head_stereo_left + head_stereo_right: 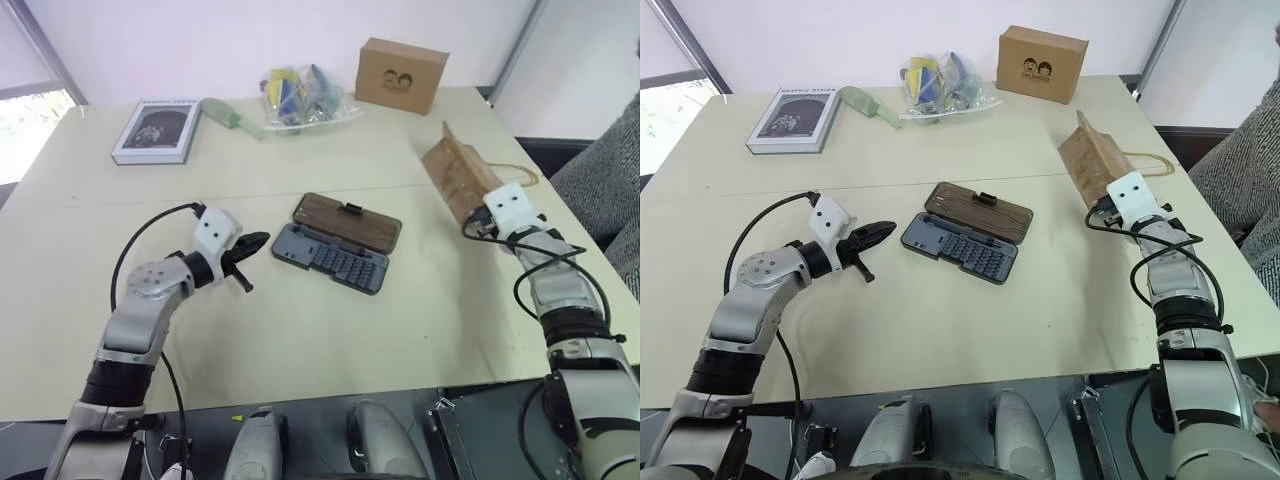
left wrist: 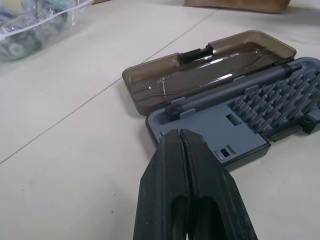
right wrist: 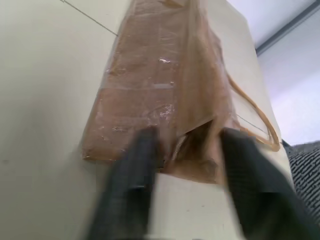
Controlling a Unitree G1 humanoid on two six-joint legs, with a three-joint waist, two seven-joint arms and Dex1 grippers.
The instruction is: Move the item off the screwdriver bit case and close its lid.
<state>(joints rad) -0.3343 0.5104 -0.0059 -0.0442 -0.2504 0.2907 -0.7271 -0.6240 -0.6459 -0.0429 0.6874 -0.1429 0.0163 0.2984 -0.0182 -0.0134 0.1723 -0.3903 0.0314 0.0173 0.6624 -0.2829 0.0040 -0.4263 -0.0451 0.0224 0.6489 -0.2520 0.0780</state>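
Paper bag [image 3: 165,95]: light, floppy — set aside on bench [image 1: 300,330].
Lid [image 2: 200,67]: stiff, thin — push far edge.
Right gripper [image 3: 187,165]: jaws released.
Left gripper [image 2: 182,145]: jaws clenched, empty.

On the table: one creased brown kraft paper bag [image 3: 165,95] with two twisted loop handles, one open blue-grey bit case [image 1: 335,256] with one smoky-brown lid [image 1: 348,220], one grey-covered book [image 1: 156,130], one brown cardboard box [image 1: 401,74], one clear plastic bag of oddments [image 1: 300,98], one green pouch [image 1: 230,117].
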